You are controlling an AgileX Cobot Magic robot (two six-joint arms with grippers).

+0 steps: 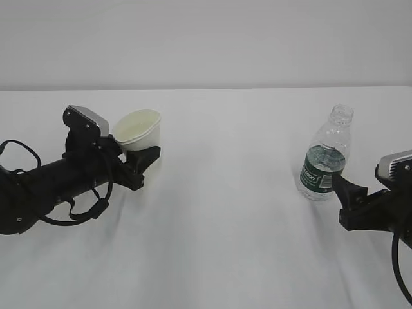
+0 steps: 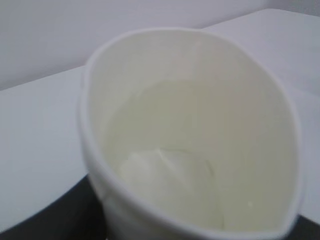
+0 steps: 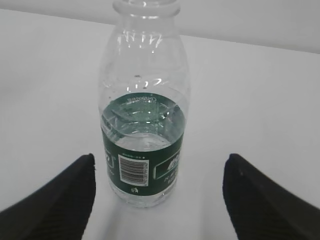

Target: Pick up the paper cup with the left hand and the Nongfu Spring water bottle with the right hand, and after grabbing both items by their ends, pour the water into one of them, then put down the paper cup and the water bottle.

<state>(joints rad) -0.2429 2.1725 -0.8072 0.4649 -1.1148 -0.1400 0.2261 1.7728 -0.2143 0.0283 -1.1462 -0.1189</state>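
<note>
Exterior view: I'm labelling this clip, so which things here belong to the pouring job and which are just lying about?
Belongs to the job:
paper cup, gripped by the left gripper
water bottle, uncapped, part full
right gripper, open around the bottle

Just there:
white table; nothing else lies on it

One paper cup (image 1: 139, 129) and one Nongfu Spring water bottle (image 1: 327, 154) are on one white table (image 1: 219, 225). Two black arms reach in, each with one end effector: left (image 1: 143, 158), right (image 1: 344, 187).
</note>
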